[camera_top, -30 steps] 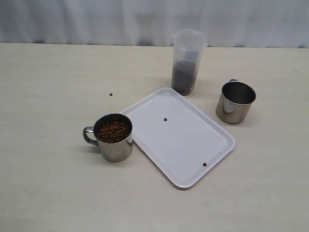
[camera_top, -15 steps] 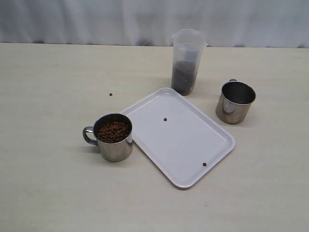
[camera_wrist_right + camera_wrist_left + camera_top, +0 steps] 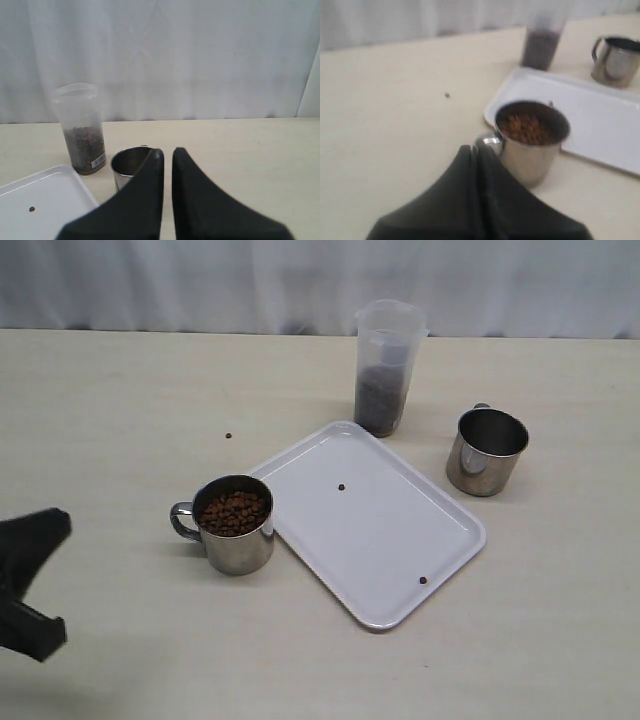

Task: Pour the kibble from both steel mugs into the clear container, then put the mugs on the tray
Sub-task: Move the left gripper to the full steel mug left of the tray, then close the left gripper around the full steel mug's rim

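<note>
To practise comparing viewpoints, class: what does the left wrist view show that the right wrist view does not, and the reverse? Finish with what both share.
Only the left wrist view: the kibble-filled mug, a loose pellet on the table, and the left gripper, jaws shut.
Only the right wrist view: the open rim of the clear container, a stray pellet on the tray, and the right gripper, jaws shut.
Both: the clear container, the other steel mug and the tray.

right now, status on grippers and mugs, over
Left gripper shut, empty, by kibble-filled shiny steel mug. Right gripper shut, empty, facing empty-looking steel mug. Tall clear plastic container part full. Stray pellets on white rectangular tray.
</note>
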Robot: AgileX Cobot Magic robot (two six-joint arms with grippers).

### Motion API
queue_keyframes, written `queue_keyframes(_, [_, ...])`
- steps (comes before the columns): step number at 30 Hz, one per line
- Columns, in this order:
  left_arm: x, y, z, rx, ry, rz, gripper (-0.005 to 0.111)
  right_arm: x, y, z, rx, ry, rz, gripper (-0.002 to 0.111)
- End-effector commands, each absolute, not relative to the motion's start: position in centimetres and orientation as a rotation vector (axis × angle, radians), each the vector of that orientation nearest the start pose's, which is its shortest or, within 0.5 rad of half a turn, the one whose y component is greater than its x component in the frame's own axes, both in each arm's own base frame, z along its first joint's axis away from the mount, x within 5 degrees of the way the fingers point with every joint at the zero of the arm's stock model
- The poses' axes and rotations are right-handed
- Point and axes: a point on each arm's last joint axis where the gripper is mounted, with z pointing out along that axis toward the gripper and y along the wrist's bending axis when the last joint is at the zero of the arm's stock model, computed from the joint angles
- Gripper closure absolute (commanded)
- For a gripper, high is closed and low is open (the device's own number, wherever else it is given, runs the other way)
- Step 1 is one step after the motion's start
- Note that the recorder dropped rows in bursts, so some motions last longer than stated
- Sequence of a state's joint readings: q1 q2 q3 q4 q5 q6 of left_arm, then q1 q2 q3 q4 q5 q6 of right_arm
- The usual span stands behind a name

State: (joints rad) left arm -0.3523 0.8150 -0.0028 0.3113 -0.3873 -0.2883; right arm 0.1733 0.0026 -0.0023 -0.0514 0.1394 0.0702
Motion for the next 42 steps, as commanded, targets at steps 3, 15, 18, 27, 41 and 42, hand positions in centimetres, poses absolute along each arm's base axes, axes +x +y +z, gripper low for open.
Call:
queue_keyframes(3, [14.5, -8.2, 14.3, 0.694, 2.133, -0.398, 0.107, 5.6, 0.9, 20.0, -0.135, 1.619, 0.130, 0.104])
queue_keyframes(15, [19.0, -11.6, 13.6, 1.065, 2.083, -0.469, 0.107, 5.6, 0.9, 20.0, -0.135, 1.619, 0.130, 0.104])
queue_keyframes(18, [20.3, -11.4, 13.9, 1.033, 2.079, -0.445, 0.107, 5.6, 0.9, 20.0, -0.135, 1.619, 0.130, 0.104])
queue_keyframes(27, [21.0, -10.9, 12.1, 1.033, 2.128, -0.507, 0.106, 5.6, 0.9, 20.0, -0.135, 1.619, 0.130, 0.104])
queue_keyframes(41, [22.0, -11.2, 11.3, 1.067, 2.110, -0.488, 0.030, 5.6, 0.9, 20.0, -0.135, 1.619, 0.130, 0.104])
queue_keyframes(42, [22.1, -11.2, 11.4, 1.062, 2.102, -0.482, 0.028, 5.6, 0.9, 20.0, -0.135, 1.619, 0.130, 0.104])
